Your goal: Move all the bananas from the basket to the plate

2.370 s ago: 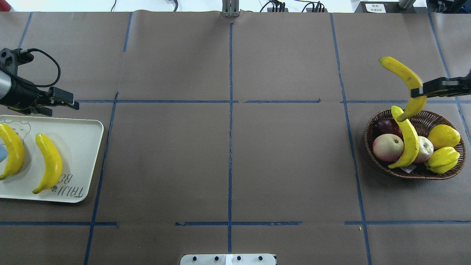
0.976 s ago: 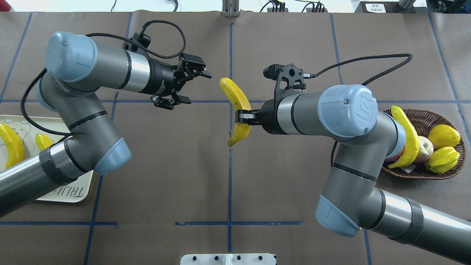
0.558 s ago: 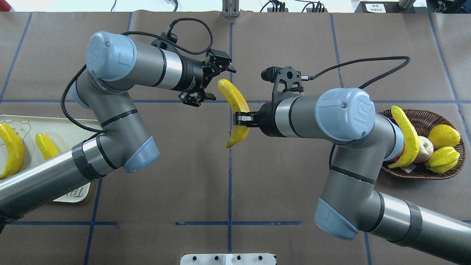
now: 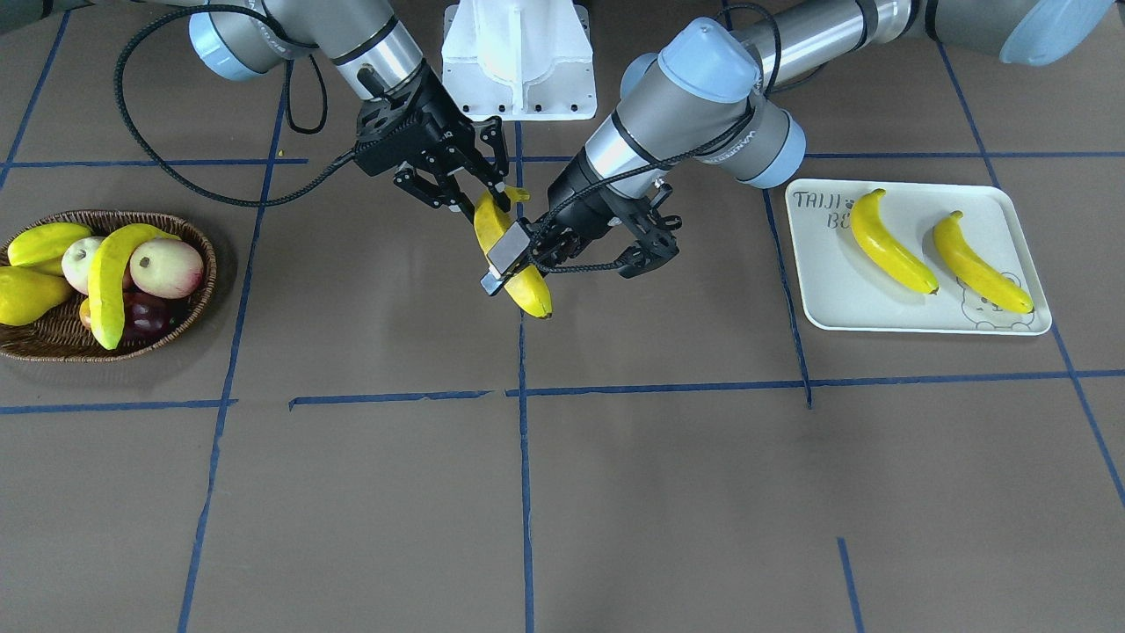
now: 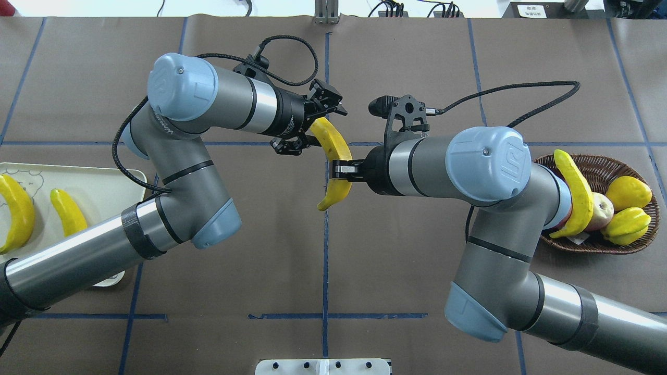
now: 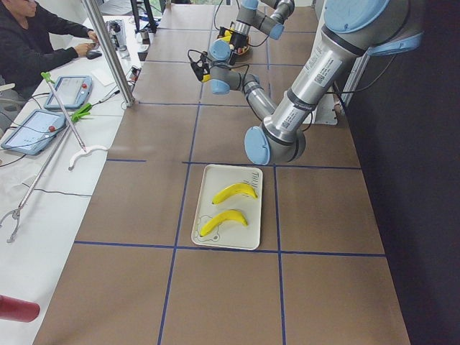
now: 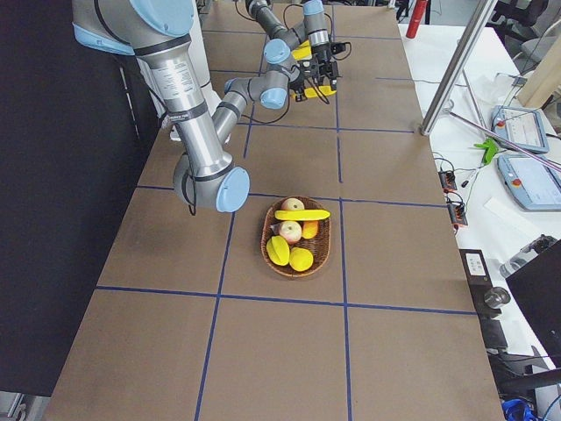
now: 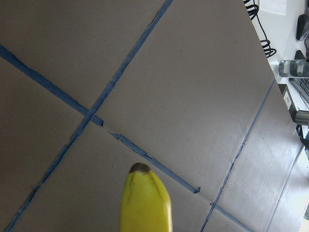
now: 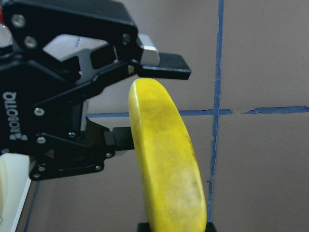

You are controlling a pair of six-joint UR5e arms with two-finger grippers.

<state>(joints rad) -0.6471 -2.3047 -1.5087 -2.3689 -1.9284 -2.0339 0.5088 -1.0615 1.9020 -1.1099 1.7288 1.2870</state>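
Brown paper crossed with blue tape lines covers the table; above its middle the two arms meet. Two bananas lie side by side on the plate, at the robot's left end. A third banana hangs in the air over the centre line; the right gripper has its jaws closed on the near half. The left gripper has its jaws spread to either side of that banana's far end; in the right wrist view they are not pinching it, so this looks like a handover in mid-course. A fourth banana lies on top of the other fruit in the basket, at the robot's right end. By my reckoning the job is half done, with one banana in transit and one yet to fetch.

From the meeting point to the plate only paper and tape show, so the carry should be unhindered. On the plate, the bare strip is on the side with the printed words; a third banana should fit there, laid parallel to the pair. The rim is close on that side, so a loose drop could leave an end hanging over it; the fourth will be a tighter fit. Seen from overhead, the left forearm crosses above one corner of the plate.
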